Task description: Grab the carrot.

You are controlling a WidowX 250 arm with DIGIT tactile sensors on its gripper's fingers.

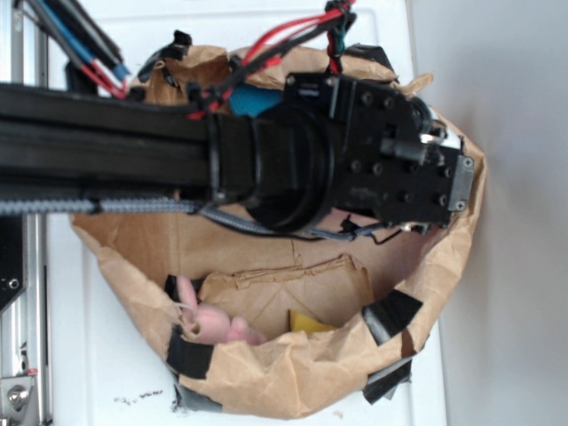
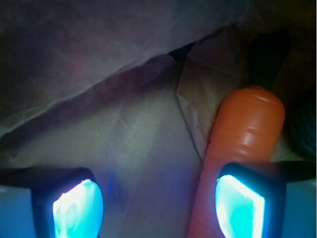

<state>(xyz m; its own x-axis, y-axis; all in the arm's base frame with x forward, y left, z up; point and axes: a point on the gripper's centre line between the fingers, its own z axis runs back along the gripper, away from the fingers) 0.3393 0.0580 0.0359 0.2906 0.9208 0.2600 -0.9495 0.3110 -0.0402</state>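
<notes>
In the wrist view the orange carrot [image 2: 247, 129] lies lengthwise on brown paper at the right, its dark stem cap [image 2: 267, 59] pointing away. My gripper [image 2: 158, 208] is open, low over the paper. The right fingertip [image 2: 240, 208] sits over the carrot's body, so most of the carrot is at or outside that finger. The left fingertip [image 2: 77, 210] is over bare paper, and the gap between the fingers holds paper and the carrot's left edge. In the exterior view the arm's wrist block [image 1: 399, 169] hides both the carrot and the fingers.
The work area is a crumpled brown paper bag [image 1: 293, 373] with raised walls and black tape patches. Inside it are a pink plush [image 1: 213, 321], a yellow wedge [image 1: 308, 321] and a teal ball [image 1: 253, 99] under the arm. A paper fold [image 2: 99, 64] rises ahead.
</notes>
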